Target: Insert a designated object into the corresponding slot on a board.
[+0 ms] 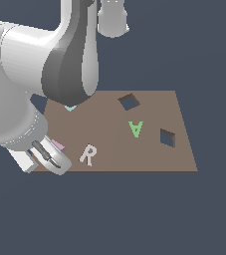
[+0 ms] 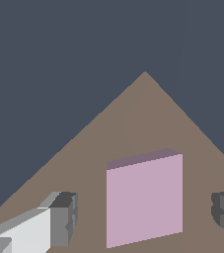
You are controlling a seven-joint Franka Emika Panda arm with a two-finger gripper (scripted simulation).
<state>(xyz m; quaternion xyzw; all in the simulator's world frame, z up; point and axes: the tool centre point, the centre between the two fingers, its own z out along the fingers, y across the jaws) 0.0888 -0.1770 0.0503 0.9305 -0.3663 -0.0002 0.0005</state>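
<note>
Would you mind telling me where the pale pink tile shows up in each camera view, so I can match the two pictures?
Exterior view: only a sliver of the pink tile shows, at the board's corner on the exterior view's left, mostly hidden behind the tool.
Wrist view: the tile is large and plain, lying on the board between the tool's two fingers.
Shared landmark: the brown board's corner, beside the tile.

White R (image 1: 88, 155); green A (image 1: 135, 128); bluish diamond-turned cutout (image 1: 129, 102); teal scrap (image 1: 70, 107)
</note>
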